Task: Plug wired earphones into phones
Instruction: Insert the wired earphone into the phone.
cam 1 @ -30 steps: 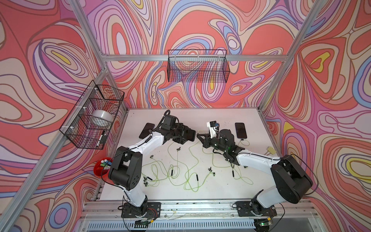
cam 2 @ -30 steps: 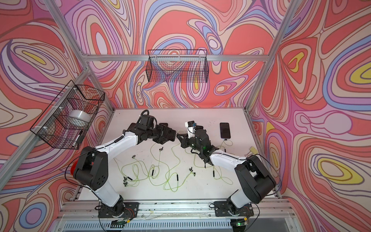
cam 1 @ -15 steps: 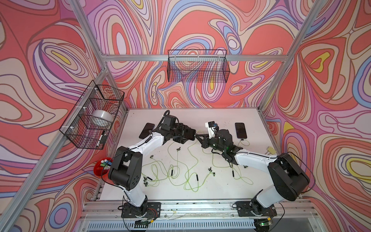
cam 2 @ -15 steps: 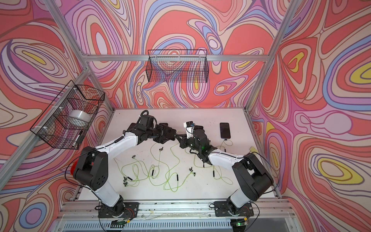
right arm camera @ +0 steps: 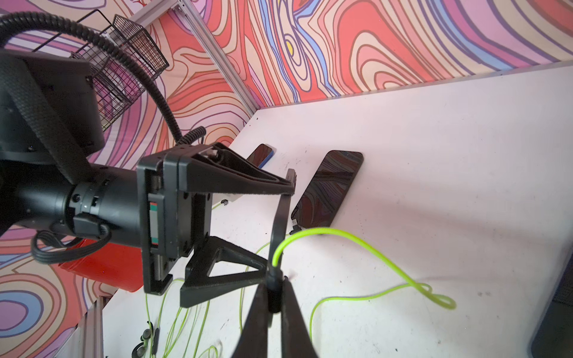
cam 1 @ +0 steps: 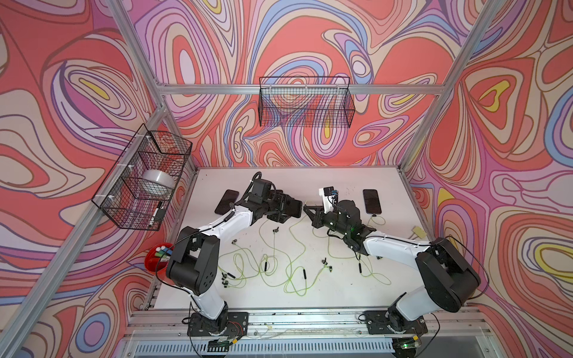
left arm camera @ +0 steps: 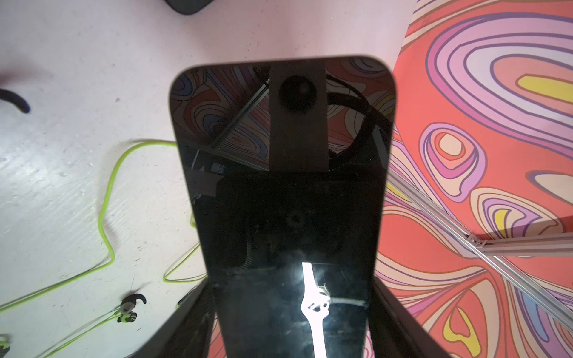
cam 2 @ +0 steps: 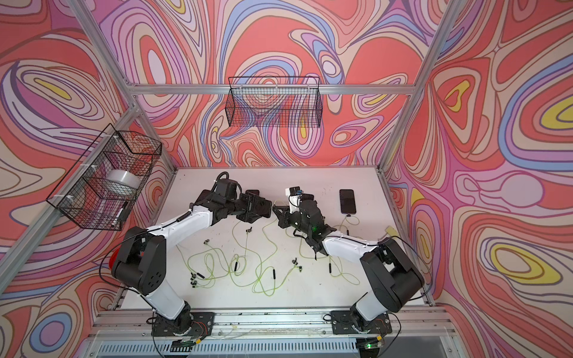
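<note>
Phone (left arm camera: 282, 201) lengthwise toward plug (right arm camera: 274, 291)

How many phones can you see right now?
5: held phone in the left fingers; back-left phone; back-middle phone beyond those fingers; back-right phone; another behind the right gripper.

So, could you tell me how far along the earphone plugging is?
Done: the far-right phone has a cable plugged in. In hand: left gripper holds a second phone, right gripper pinches a plug beside it, not inserted. Left: the far-left phone and loose earphones.
</note>
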Controlling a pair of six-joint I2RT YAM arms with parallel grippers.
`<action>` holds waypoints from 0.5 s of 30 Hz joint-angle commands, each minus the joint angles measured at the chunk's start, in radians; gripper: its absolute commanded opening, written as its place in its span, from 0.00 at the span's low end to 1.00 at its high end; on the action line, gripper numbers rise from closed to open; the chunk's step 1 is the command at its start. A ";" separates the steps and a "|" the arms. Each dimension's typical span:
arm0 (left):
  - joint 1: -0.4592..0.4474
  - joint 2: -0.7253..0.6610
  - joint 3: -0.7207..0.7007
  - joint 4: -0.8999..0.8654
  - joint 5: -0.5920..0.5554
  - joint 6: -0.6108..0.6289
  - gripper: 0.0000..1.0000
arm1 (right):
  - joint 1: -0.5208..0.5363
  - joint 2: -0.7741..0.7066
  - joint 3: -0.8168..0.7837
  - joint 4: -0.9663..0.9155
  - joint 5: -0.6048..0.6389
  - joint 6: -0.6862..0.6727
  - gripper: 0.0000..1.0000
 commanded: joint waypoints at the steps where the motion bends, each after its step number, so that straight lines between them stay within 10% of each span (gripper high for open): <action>1: 0.007 -0.044 -0.001 0.059 0.011 -0.018 0.00 | 0.003 -0.008 -0.002 -0.006 0.008 -0.002 0.00; 15: 0.006 -0.050 -0.004 0.069 0.010 -0.022 0.00 | 0.007 0.034 0.020 -0.017 -0.009 0.014 0.00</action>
